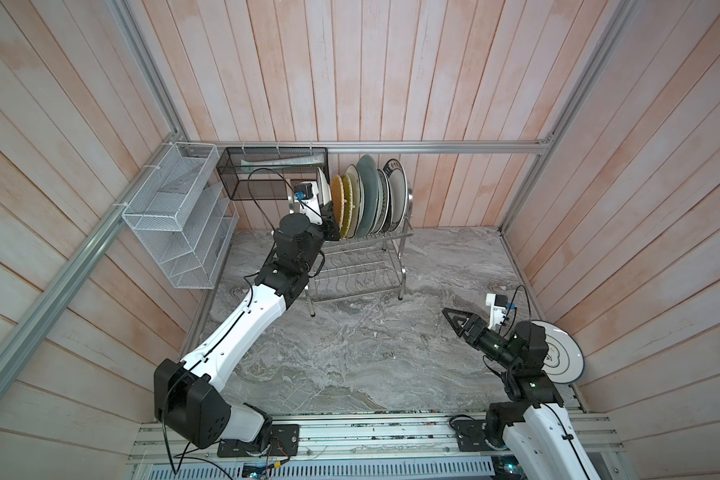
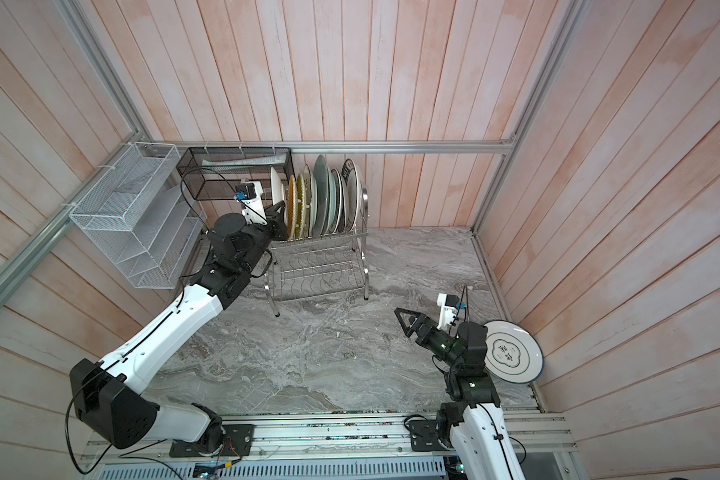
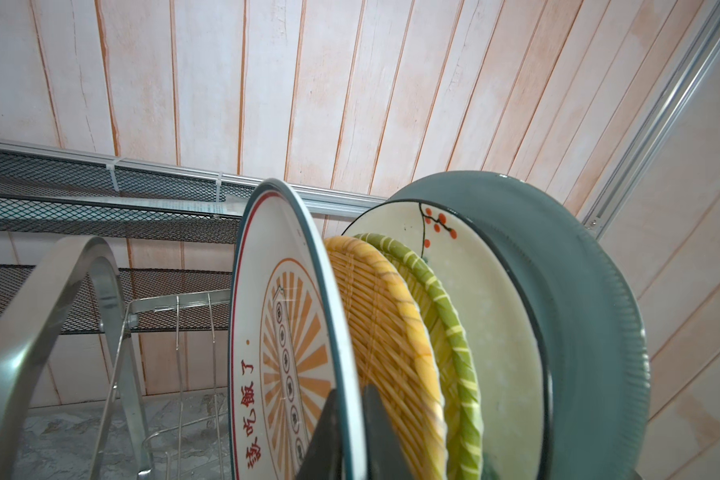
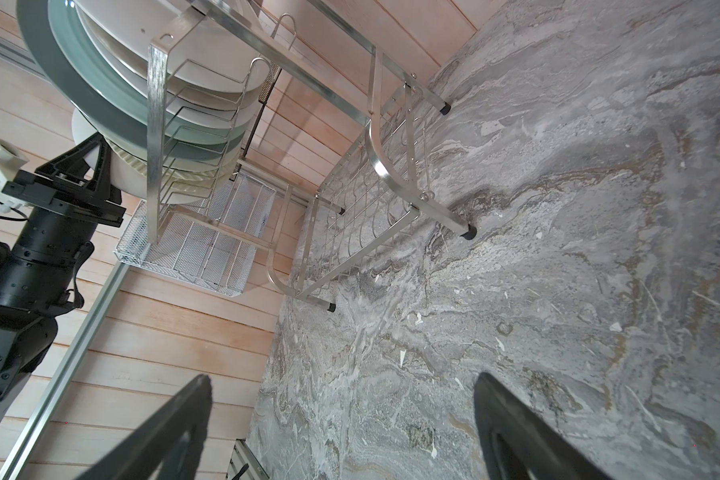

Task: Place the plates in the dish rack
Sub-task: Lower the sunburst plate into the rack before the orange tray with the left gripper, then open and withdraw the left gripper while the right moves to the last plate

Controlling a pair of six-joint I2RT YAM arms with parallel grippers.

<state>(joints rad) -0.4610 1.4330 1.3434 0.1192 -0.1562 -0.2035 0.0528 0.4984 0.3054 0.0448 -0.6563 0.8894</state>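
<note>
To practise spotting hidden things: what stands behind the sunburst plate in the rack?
A yellow woven plate, then a green-edged plate, a cream plate with red berries and a teal plate. Each covers most of the next; the teal one hides the rest.

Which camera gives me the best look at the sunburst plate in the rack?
Left wrist: the sunburst plate shows its patterned face close up, the left gripper straddling its rim. Both top views show it edge-on at the row's left end. Right wrist: largely blocked by that gripper.
</note>
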